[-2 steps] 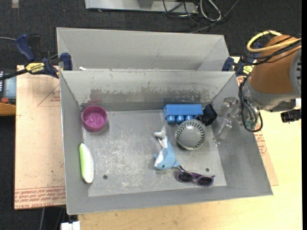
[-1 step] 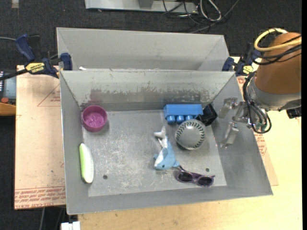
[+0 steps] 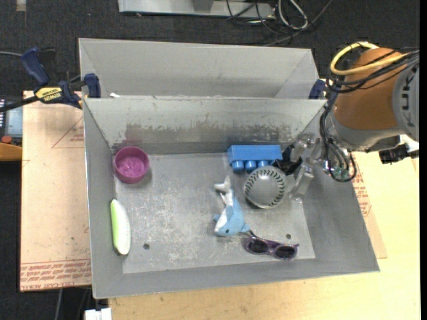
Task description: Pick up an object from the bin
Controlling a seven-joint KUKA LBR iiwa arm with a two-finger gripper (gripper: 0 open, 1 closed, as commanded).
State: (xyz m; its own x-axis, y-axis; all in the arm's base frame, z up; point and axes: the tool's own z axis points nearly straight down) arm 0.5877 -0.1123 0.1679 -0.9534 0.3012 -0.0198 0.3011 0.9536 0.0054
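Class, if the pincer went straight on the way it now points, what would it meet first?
Likely the grey ribbed dome beside the pincer, or the bin floor just right of it; depth is unclear from above.

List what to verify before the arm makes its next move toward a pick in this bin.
1. Gripper is inside the bin, at its right side: ok.
2. A thing is close by: ok. The grey ribbed dome lies right beside the gripper.
3. Dome is clear of its neighbour: cannot tell. The blue block sits tight behind it.
4. Gripper carries nothing yet: cannot tell.
5. Other things are out of the path: ok. The blue dolphin toy, purple sunglasses, purple cup and white-green stick lie apart from it.
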